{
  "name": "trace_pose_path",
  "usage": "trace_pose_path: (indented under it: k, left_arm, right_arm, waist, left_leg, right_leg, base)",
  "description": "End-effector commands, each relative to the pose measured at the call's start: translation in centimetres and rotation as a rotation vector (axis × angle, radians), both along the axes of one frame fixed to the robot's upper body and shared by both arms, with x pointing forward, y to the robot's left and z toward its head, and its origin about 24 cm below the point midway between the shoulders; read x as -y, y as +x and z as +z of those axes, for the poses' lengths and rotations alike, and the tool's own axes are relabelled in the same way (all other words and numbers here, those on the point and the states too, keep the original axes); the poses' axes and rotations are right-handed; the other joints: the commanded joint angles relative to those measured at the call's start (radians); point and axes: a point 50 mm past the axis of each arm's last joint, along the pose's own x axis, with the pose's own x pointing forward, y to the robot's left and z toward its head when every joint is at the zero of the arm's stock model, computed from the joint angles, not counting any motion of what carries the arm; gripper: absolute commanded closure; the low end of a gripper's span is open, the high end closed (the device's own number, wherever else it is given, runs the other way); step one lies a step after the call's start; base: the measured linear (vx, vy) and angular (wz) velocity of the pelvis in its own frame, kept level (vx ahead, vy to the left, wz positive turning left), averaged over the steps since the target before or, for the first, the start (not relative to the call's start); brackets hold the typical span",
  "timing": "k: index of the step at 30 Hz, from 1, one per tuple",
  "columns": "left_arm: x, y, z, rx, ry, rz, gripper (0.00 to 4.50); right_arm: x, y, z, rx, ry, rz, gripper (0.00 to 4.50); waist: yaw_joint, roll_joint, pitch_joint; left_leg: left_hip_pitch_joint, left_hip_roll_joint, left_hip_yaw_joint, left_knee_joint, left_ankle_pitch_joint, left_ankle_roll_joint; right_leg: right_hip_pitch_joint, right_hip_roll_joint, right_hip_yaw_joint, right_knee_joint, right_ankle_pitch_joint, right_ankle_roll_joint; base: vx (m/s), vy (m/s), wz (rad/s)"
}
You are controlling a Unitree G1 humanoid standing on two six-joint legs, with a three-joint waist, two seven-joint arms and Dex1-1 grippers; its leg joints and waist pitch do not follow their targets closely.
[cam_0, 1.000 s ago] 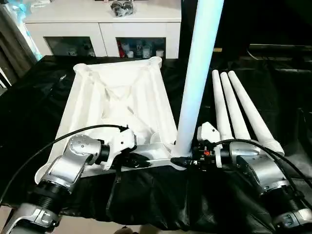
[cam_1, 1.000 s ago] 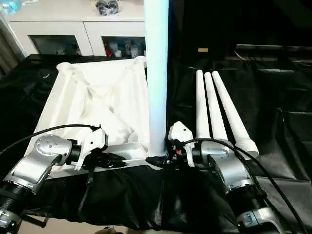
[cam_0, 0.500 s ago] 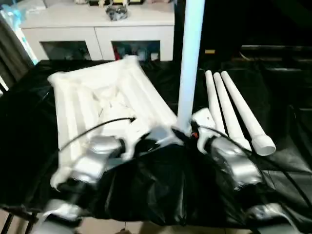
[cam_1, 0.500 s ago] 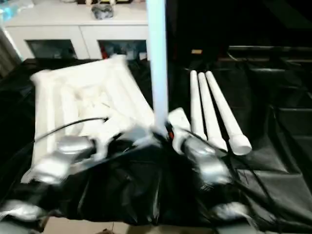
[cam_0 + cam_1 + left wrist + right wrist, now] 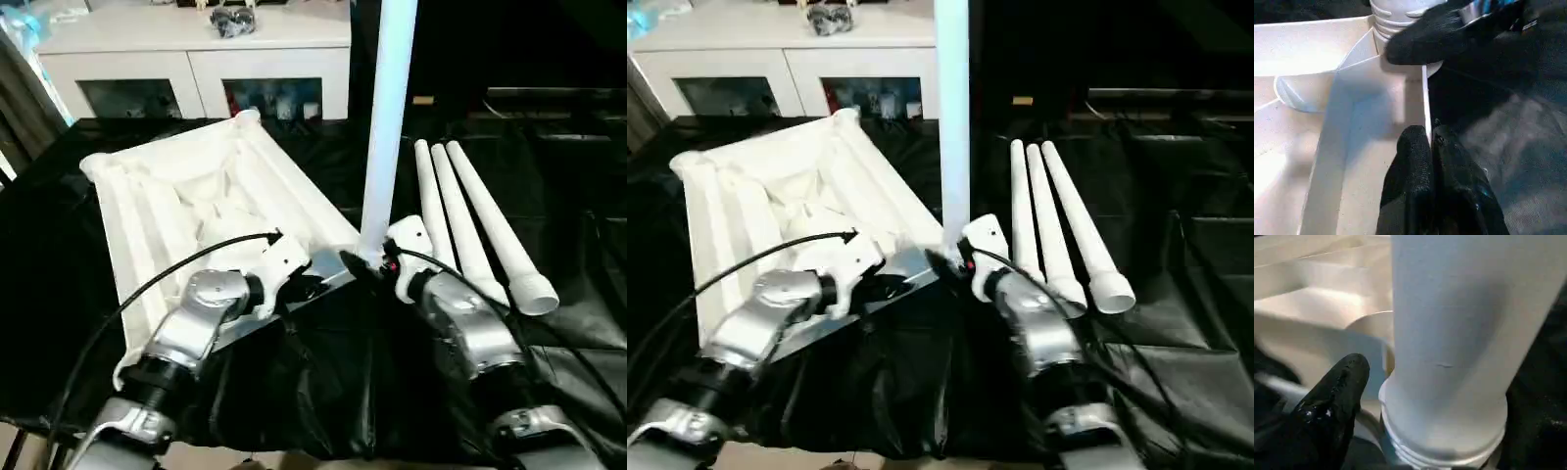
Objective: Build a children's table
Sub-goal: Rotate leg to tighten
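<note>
Tabletop [image 5: 196, 196], white plastic with its ribbed underside up, is laid askew on the black-draped table [image 5: 59, 294], reaching toward its near edge. One leg [image 5: 390, 127] is stood upright in the near right corner socket; its threaded base is revealed in the right wrist view. Three spare legs [image 5: 470, 220] are lined up to the right. The left gripper [image 5: 1429, 147] is clamped on the tabletop's rim; the right gripper [image 5: 358, 266] is spread beside the leg's base.

1. the upright leg [image 5: 390, 117] stands at the tabletop's [image 5: 186, 196] near corner, blocking 12 o'clock.
2. three loose legs [image 5: 470, 220] bar 2 o'clock.
3. bare black cloth [image 5: 323, 392] at 6 o'clock lies free.
</note>
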Motion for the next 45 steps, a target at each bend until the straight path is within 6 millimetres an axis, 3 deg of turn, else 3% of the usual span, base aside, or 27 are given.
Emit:
trace_pose_path:
  k: [1, 7, 13, 20, 26, 30, 33, 35, 36, 39, 44, 45]
  left_arm:
    - [0.8, -0.2, 1.3, 0.049, -0.023, -0.112, 4.5]
    - [-1.8, -0.5, 1.5, 0.016, 0.013, -0.16, 4.5]
    - [-3.2, -0.5, 1.4, -0.007, 0.034, -0.175, 4.5]
    - [-3.3, -0.5, 1.4, -0.018, 0.035, -0.194, 4.5]
    - [-3.0, -0.6, 1.2, -0.019, 0.027, -0.196, 4.5]
    - [-2.2, -0.3, 1.0, 0.006, 0.031, -0.143, 4.5]
    - [-0.8, 0.1, 1.0, 0.028, 0.013, -0.094, 4.5]
    - [0.5, 0.2, 1.0, 0.048, 0.0, -0.07, 4.5]
    - [0.8, 0.3, 1.1, 0.053, -0.003, -0.062, 4.5]
    - [3.1, 0.5, 1.2, 0.068, -0.047, -0.021, 4.5]
    - [6.0, -0.2, 1.2, 0.076, -0.079, -0.043, 4.5]
    - [6.2, -0.3, 1.2, 0.077, -0.078, -0.041, 4.5]
  right_arm:
    - [-1.2, -1.2, -0.3, -0.036, 0.006, 0.17, 0.56]
    - [0.0, -2.5, 0.3, -0.082, 0.009, 0.365, 0.56]
    - [0.3, -3.4, 0.1, -0.136, -0.003, 0.474, 1.23]
    - [0.2, -3.6, 0.3, -0.15, 0.006, 0.509, 1.66]
    - [0.0, -3.9, 0.1, -0.153, 0.008, 0.509, 1.73]
    - [-0.6, -3.7, -0.9, -0.163, -0.007, 0.393, 1.74]
    - [-1.1, -2.1, -1.6, -0.119, -0.033, 0.163, 1.75]
    - [-1.8, -1.2, -1.7, -0.105, -0.007, 0.038, 1.75]
    - [-2.0, -1.1, -1.7, -0.104, 0.001, 0.013, 1.75]
    - [-4.0, -0.6, -1.5, -0.096, 0.03, -0.05, 1.75]
    - [-6.6, -0.2, -1.1, -0.062, 0.044, -0.106, 1.75]
    - [-6.8, -0.2, -1.1, -0.059, 0.044, -0.107, 1.4]
  waist:
    - [0.0, -0.01, -0.061]
    - [0.008, -0.011, -0.059]
    - [0.017, -0.013, -0.057]
    - [0.021, -0.014, -0.06]
    - [0.022, -0.016, -0.06]
    - [0.02, -0.016, -0.055]
    - [0.013, -0.016, -0.048]
    - [-0.002, -0.018, -0.045]
    - [-0.007, -0.017, -0.047]
    - [-0.012, -0.011, -0.046]
    - [-0.018, -0.014, -0.048]
    - [-0.017, -0.015, -0.049]
  left_leg:
    - [0.003, 0.027, -0.004, -0.065, -0.136, 0.095]
    - [0.003, 0.031, -0.003, -0.065, -0.144, 0.109]
    - [0.007, 0.032, -0.003, -0.068, -0.164, 0.083]
    - [0.005, 0.033, -0.004, -0.066, -0.132, 0.083]
    - [0.006, 0.032, -0.002, -0.065, -0.126, 0.088]
    - [0.006, 0.032, -0.002, -0.069, -0.148, 0.076]
    - [0.014, 0.031, -0.003, -0.077, -0.217, 0.035]
    - [0.01, 0.028, -0.009, -0.085, -0.252, 0.006]
    - [0.015, 0.027, -0.009, -0.083, -0.267, 0.002]
    - [0.013, 0.026, -0.008, -0.083, -0.273, 0.007]
    - [0.009, 0.025, -0.009, -0.083, -0.259, 0.013]
    - [0.01, 0.026, -0.009, -0.083, -0.252, 0.016]
  right_leg:
    - [0.057, -0.05, 0.047, -0.063, -0.08, -0.231]
    - [0.057, -0.051, 0.046, -0.061, -0.083, -0.246]
    - [0.053, -0.054, 0.049, -0.066, -0.153, -0.235]
    - [0.054, -0.054, 0.049, -0.06, -0.117, -0.238]
    - [0.053, -0.054, 0.049, -0.06, -0.11, -0.241]
    - [0.051, -0.055, 0.05, -0.067, -0.158, -0.227]
    - [0.047, -0.058, 0.05, -0.082, -0.284, -0.199]
    - [0.051, -0.059, 0.047, -0.088, -0.366, -0.166]
    - [0.047, -0.059, 0.048, -0.093, -0.381, -0.158]
    - [0.046, -0.057, 0.049, -0.095, -0.377, -0.155]
    - [0.045, -0.056, 0.048, -0.094, -0.346, -0.155]
    - [0.046, -0.056, 0.049, -0.093, -0.33, -0.16]
  base:
    - [0.0, 0.0, 0.0]
    - [0.0, 0.0, 0.0]
    - [0.0, 0.0, 0.0]
    - [0.0, 0.0, 0.0]
    - [0.0, 0.0, 0.0]
    - [0.0, 0.0, 0.0]
    - [0.0, 0.0, 0.0]
    - [0.0, 0.0, 0.0]
    - [0.0, 0.0, 0.0]
    - [0.0, 0.0, 0.0]
    - [0.0, 0.0, 0.0]
    - [0.0, 0.0, 0.0]
